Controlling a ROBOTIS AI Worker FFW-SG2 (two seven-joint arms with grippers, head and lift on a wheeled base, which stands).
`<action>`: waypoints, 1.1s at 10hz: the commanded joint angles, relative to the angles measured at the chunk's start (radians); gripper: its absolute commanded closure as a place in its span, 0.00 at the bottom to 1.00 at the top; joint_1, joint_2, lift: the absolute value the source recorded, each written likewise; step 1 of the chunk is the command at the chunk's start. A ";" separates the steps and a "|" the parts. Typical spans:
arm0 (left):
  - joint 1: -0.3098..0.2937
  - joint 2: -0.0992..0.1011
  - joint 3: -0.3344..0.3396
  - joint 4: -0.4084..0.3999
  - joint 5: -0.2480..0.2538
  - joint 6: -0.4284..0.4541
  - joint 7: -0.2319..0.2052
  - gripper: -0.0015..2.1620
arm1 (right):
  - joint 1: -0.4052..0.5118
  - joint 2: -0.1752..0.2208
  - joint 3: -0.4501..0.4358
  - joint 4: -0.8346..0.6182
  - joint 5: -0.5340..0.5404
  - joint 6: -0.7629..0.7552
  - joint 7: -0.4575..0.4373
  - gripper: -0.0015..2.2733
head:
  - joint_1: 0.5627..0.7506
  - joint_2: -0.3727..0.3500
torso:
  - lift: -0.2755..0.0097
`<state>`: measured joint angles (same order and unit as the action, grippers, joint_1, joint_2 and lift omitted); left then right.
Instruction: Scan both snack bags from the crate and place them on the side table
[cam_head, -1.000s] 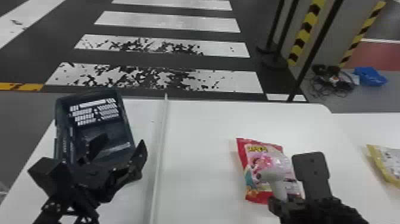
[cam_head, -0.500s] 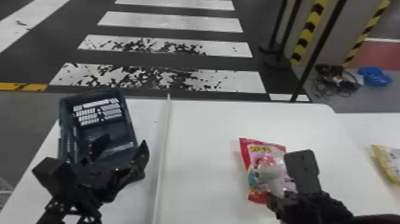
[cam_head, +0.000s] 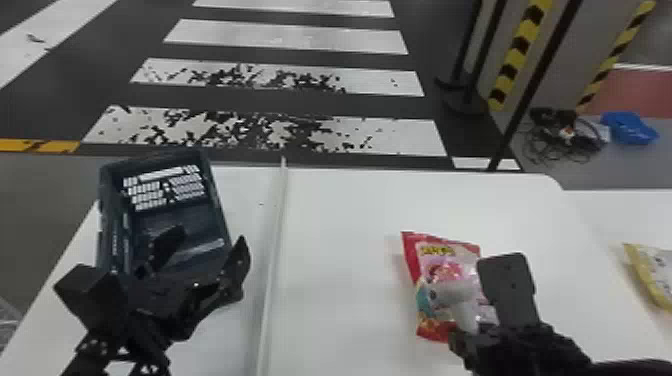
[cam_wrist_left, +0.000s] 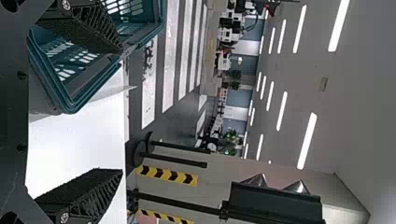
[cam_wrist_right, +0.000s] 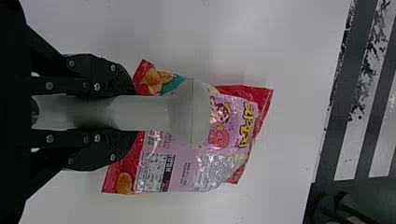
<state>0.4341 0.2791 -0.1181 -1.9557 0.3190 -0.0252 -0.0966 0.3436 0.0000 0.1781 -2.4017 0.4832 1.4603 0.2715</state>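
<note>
Right gripper (cam_head: 470, 342) clamps a gray scanner (cam_head: 450, 292) above a red snack bag (cam_head: 450, 252).
Its fingers (cam_wrist_right: 109, 81) pinch both sides of the scanner's handle, over the bag lying on the white table (cam_head: 345, 240). Across the divider strip (cam_head: 274, 250), the left gripper (cam_head: 204, 245), fingers wide apart, hovers by the crate (cam_head: 216, 200). At far right, a yellow snack bag (cam_head: 650, 275) lies on the side table (cam_head: 615, 215).
</note>
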 joint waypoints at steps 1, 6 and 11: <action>0.000 0.000 -0.002 0.000 0.000 0.000 0.000 0.04 | 0.000 0.001 0.000 -0.010 0.000 -0.001 0.000 0.99 | 0.70 0.42 | 0.63; 0.000 0.002 -0.002 0.004 0.002 0.000 0.000 0.04 | -0.008 0.001 -0.212 -0.004 -0.150 -0.185 -0.055 0.99 | 0.70 0.37 | 0.63; 0.005 -0.006 -0.003 0.006 -0.008 0.003 0.000 0.04 | -0.044 -0.081 -0.451 0.262 -0.339 -0.651 -0.092 0.99 | 0.70 0.18 | 0.63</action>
<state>0.4374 0.2748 -0.1212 -1.9506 0.3128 -0.0238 -0.0966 0.3084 -0.0736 -0.2585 -2.1795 0.1528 0.8578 0.1794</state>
